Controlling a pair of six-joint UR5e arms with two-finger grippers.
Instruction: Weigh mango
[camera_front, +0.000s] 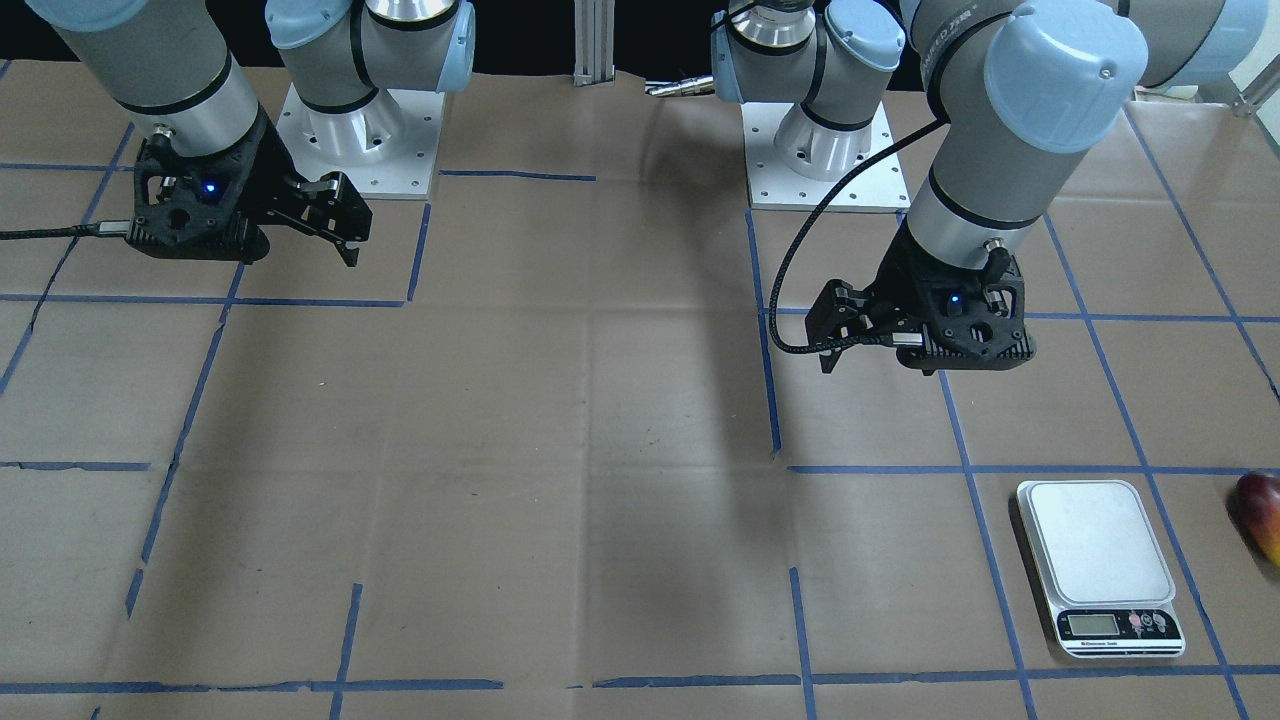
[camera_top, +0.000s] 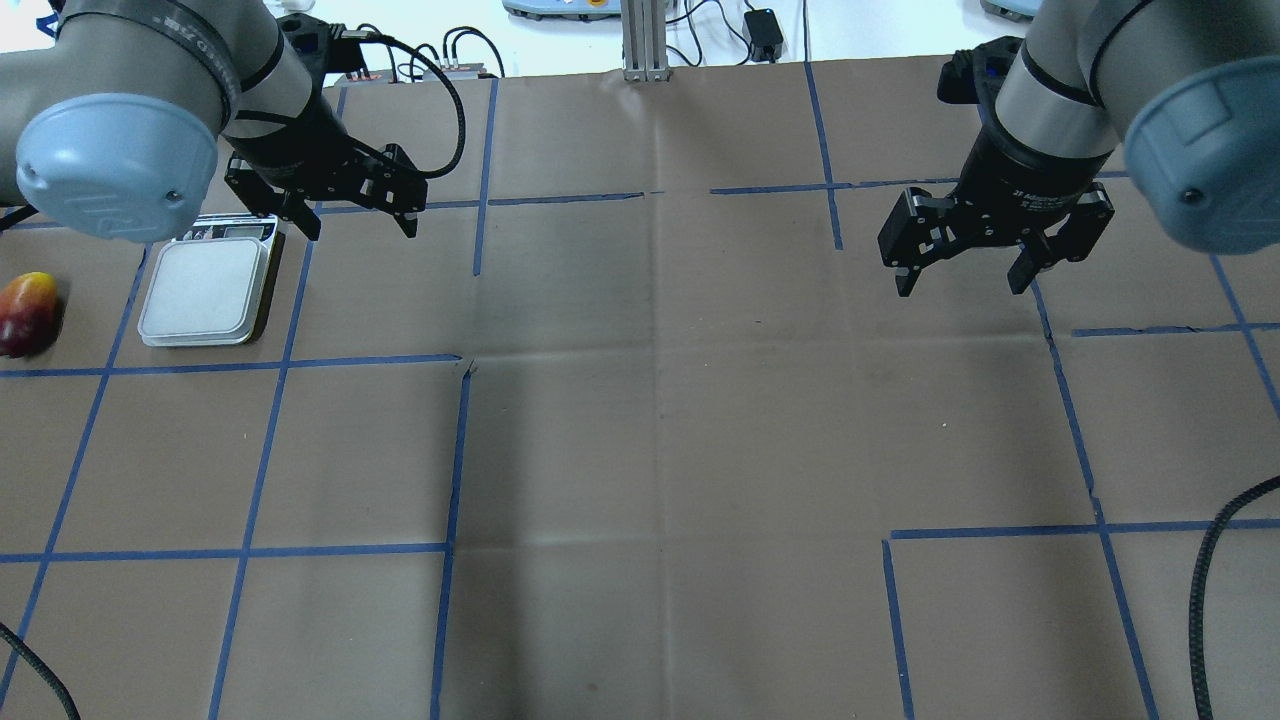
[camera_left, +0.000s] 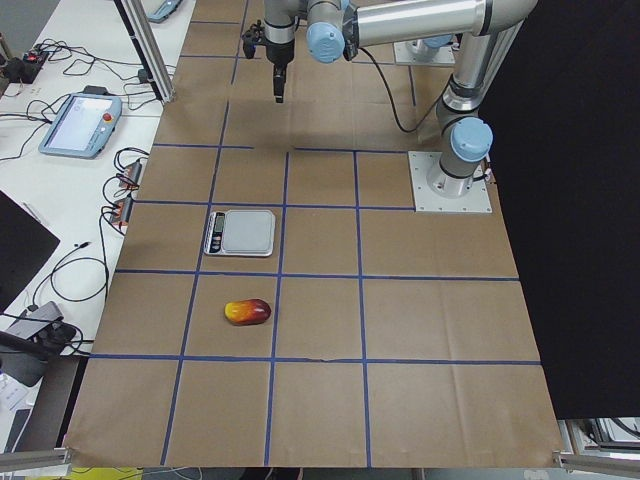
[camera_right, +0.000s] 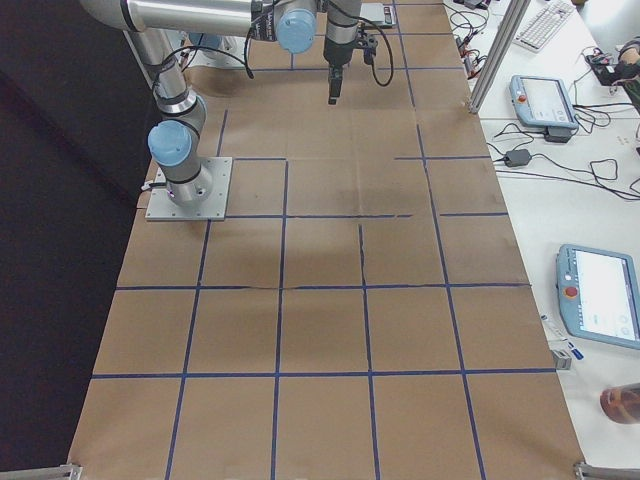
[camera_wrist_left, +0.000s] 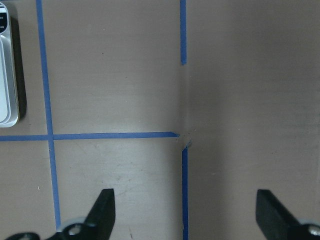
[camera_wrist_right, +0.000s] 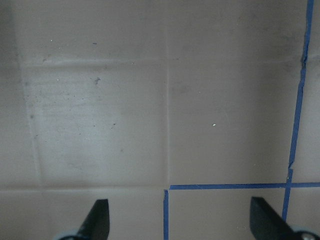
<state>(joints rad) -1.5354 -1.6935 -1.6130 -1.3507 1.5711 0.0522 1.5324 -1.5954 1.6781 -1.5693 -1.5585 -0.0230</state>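
The mango (camera_top: 27, 313) lies on its side on the brown paper of the table (camera_top: 650, 450), at the far left edge of the overhead view, its dark red end at 6 o'clock toward the robot and its orange-yellow end at 12 o'clock. It touches neither gripper. At its 3 o'clock, near but apart, with a line of blue tape (camera_top: 118, 320) running between the two, stands the scale (camera_top: 205, 290). The scale's pale platform is toward the robot and its display strip sits at the 12 o'clock end.

At about 1 o'clock from the scale, the left gripper (camera_top: 362, 225) hangs above the paper, fingers pointing down and spread wide with only paper between them. Its wrist view shows the two black fingertips (camera_wrist_left: 105, 200) far apart, a tape corner between them, and the scale's edge at 10 o'clock.

Well away at 3 o'clock, across the middle of the table, the right gripper (camera_top: 960, 285) hovers over the paper. Its jaws also stand wide apart and hold nothing, as its own wrist camera confirms, with bare paper and a tape corner below
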